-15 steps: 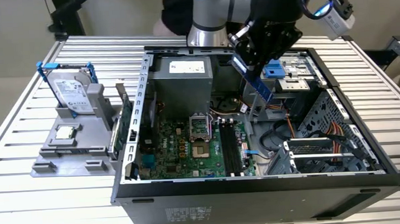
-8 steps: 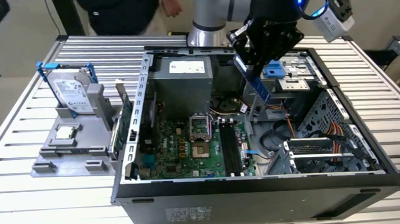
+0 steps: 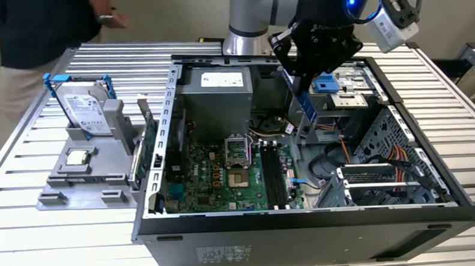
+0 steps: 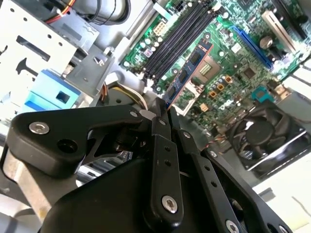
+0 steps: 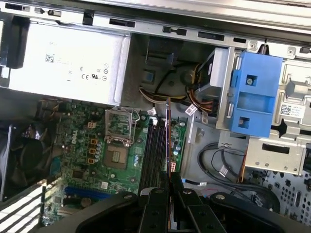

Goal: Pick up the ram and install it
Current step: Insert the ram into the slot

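Observation:
My gripper [image 3: 297,75] is shut on the ram [image 3: 305,105], a thin blue memory stick that hangs on edge below the black fingers. It is in the air above the open computer case, over the right side of the motherboard [image 3: 215,176]. The long black memory slots [image 3: 273,176] lie lower down, toward the case's front, and the stick is apart from them. In the second wrist view the ram [image 4: 187,73] sticks out past the gripper [image 4: 163,110] toward the slots [image 4: 182,34]. In the first wrist view the ram [image 5: 168,133] shows edge-on over the slots [image 5: 153,155], held by the gripper [image 5: 171,182].
The open case [image 3: 305,217] lies on a slatted metal table [image 3: 34,244]. Inside are a grey power supply [image 3: 216,95], a blue drive caddy [image 3: 325,83], cables and a drive cage. A grey holder [image 3: 83,176] with a hard drive and a CPU chip [image 3: 78,157] stands at the exterior view's left. A person [image 3: 40,27] stands behind it.

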`<state>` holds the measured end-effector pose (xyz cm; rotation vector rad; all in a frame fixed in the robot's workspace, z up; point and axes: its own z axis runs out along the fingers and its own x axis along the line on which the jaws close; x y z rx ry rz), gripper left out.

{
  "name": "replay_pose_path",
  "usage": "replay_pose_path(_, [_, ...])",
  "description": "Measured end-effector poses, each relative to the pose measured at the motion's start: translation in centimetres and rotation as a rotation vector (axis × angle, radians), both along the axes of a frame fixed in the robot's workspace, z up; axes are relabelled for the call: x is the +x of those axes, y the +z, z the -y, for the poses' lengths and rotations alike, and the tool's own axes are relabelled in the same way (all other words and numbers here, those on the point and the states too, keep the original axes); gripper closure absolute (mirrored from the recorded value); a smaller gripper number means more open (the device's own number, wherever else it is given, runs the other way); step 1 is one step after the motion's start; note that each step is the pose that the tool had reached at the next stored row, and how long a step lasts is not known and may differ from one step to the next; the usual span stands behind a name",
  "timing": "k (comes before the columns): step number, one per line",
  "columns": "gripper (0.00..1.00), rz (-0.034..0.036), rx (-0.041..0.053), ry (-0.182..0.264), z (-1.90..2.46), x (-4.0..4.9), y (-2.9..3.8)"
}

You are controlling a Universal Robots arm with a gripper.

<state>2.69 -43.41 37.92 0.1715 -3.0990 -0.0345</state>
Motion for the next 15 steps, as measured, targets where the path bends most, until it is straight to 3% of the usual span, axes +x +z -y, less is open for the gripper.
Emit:
replay_pose_path(4, [1.0, 0.0, 0.0, -0.033, 0.0, 0.0, -0.01])
replay_pose_path(15, [1.0, 0.0, 0.0, -0.033, 0.01, 0.18, -0.54])
